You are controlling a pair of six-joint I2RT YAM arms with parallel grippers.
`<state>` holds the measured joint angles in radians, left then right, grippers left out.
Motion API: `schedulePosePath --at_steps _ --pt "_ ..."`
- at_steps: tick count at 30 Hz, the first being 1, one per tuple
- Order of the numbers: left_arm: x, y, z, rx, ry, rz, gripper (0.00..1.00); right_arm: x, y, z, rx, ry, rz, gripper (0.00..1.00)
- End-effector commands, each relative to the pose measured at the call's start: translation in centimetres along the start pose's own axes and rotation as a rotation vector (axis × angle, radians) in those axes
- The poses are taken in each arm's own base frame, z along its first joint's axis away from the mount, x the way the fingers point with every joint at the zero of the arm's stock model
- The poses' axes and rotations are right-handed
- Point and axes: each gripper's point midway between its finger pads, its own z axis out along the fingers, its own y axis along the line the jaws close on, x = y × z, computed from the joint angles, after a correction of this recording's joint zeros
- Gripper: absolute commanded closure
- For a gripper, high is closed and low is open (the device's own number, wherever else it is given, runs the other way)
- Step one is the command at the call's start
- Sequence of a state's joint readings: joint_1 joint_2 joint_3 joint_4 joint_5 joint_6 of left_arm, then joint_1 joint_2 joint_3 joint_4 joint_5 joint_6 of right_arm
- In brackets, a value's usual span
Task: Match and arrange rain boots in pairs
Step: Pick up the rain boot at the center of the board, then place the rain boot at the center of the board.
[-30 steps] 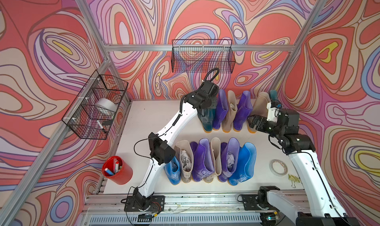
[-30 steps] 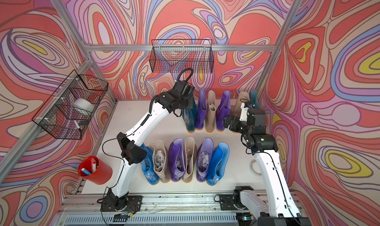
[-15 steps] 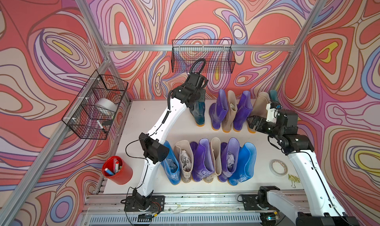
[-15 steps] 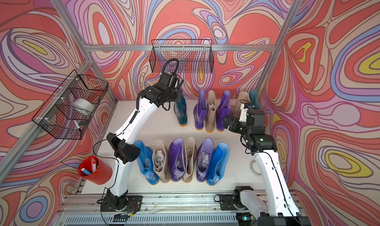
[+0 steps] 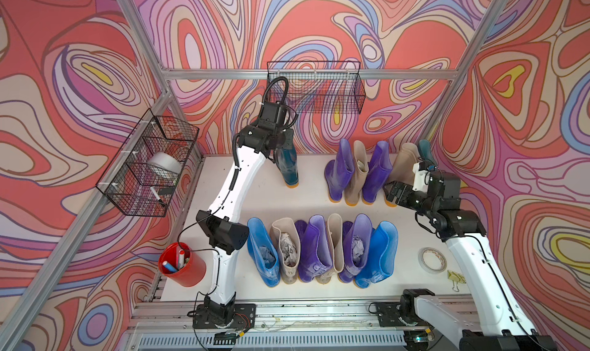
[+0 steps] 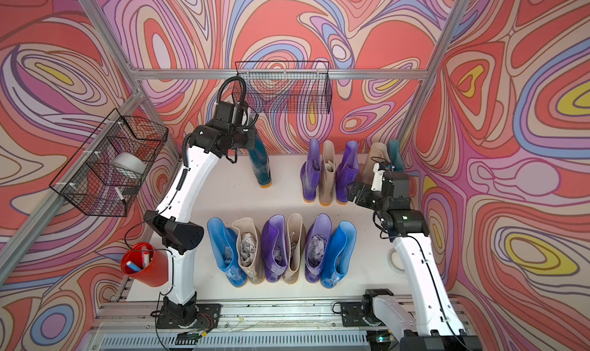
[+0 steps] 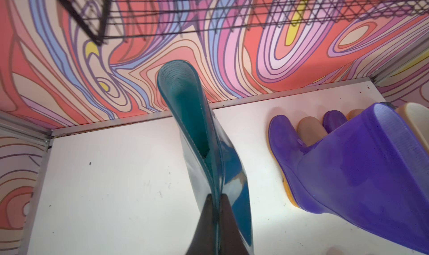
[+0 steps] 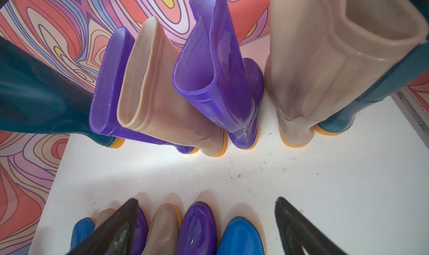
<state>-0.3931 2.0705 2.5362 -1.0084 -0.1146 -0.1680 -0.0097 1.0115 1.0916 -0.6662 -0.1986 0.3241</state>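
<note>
My left gripper [image 7: 217,198] is shut on the top rim of a teal rain boot [image 5: 289,165], which hangs tilted over the back left of the table, apart from the others. A back row stands to its right: purple [image 5: 340,170], beige [image 5: 357,173], purple [image 5: 376,170], beige [image 5: 404,161] and teal [image 5: 426,149] boots. A front row of several boots runs from a blue boot [image 5: 263,256] to another blue boot [image 5: 376,256], with beige and purple ones between. My right gripper [image 8: 206,198] hovers open and empty just in front of the back row's right end.
A red cup [image 5: 182,266] with markers sits at the front left. Wire baskets hang on the left frame [image 5: 150,161] and on the back wall [image 5: 314,87]. A tape roll [image 5: 431,260] and a yellow clip [image 5: 456,277] lie at the front right.
My left arm has carried the teal boot leftward, away from the back row, opening a gap beside the purple boot. The right arm has barely moved.
</note>
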Motion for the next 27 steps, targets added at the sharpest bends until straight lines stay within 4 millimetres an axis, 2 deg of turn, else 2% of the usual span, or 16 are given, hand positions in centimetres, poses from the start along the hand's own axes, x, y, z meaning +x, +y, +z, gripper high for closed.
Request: schedulePosePath --at_steps 1,13,21,27 --pt "-3.7 1.9 -4.4 0.028 -0.132 0.015 1.00 0.3 -0.2 0.3 0.013 0.002 -0.005 0.07" --pt "-2.6 8.7 -5.1 -0.071 -0.087 0.043 1.00 0.0 0.0 0.7 0.002 0.008 -0.008 0.07" --pt "-1.5 13.8 -4.4 -0.130 -0.038 0.045 1.00 0.2 -0.1 0.5 0.008 0.013 -0.017 0.07" --pt "0.1 15.7 -3.5 -0.101 0.026 0.112 1.00 0.0 -0.1 0.4 0.010 0.012 -0.023 0.07"
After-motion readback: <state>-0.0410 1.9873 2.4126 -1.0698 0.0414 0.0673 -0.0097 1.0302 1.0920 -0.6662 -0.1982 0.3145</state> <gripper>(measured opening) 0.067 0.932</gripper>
